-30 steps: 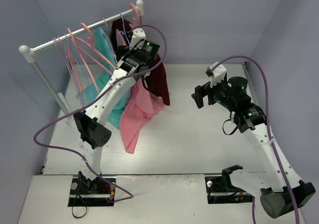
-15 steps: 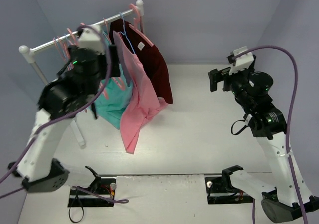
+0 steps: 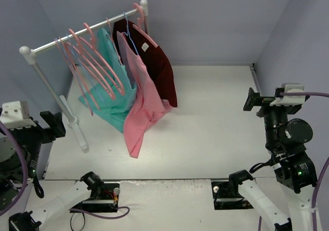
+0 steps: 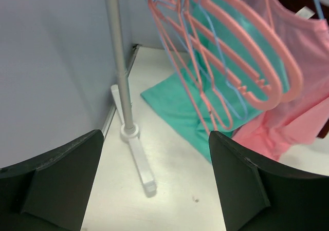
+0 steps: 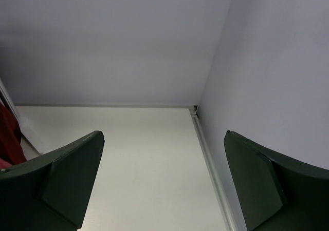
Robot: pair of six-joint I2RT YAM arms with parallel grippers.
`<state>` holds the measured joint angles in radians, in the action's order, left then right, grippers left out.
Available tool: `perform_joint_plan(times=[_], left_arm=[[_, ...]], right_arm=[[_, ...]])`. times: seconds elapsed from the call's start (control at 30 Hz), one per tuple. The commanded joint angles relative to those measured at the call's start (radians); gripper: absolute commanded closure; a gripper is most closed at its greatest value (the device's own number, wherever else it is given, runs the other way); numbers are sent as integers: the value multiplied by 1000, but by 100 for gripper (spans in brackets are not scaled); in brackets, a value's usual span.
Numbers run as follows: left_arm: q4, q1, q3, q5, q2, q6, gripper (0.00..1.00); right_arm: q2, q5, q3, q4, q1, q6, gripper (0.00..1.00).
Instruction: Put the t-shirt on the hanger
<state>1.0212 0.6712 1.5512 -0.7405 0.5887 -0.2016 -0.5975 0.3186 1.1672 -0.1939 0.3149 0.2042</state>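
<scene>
t-shirt (image 3: pixel 141 113): salmon-pink, hanging off the rail (image 3: pixel 82 36) at about 10 o'clock in the top view, between the teal shirt (image 3: pixel 110 102) at its 9 o'clock and the maroon shirt (image 3: pixel 159 72) at its 2 o'clock; lower end down by the surface (image 3: pixel 205 128), contact not clear; hanging as it did half a second ago, and no longer part-hidden by the left arm as it was a second ago

hanger (image 3: pixel 131 38): thin and light blue, inside the collar of the t-shirt, slim hook over the rail near its 1 o'clock end

left claw (image 4: pixel 154 185): fingers spread wide with nothing between them; now out at the 8 o'clock edge of the top view, well apart from the rack; half a second ago up in front of the pink hangers (image 3: pixel 97 72), a second ago at the collar by the rail

left wrist view: looks toward the rack's grey post (image 4: pixel 117 61) and white foot (image 4: pixel 139 159), with the pink hangers, teal shirt and t-shirt beyond

right claw (image 5: pixel 162 179): fingers as wide apart as seen, holding nothing; now at the 3 o'clock edge of the top view; a second ago nearer the middle of the surface at about 2 o'clock, half a second ago partway out

right wrist view: only bare surface and the wall corner ahead, with a sliver of maroon cloth at 9 o'clock

rack: pink hangers crowded along the 9 o'clock half of the rail, unchanged over the last second
</scene>
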Motion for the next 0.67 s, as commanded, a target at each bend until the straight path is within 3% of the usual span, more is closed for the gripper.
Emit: perform_joint_plan(times=[0.0,0.63], left_arm=[[20,-2,-54,-60,24,-10,21],[37,-2,-75,-55,76,-61,21]], right_arm=[[-22,96,-40,62,-2,-41,0],[-55,101,-41,60,-2,-51,0]])
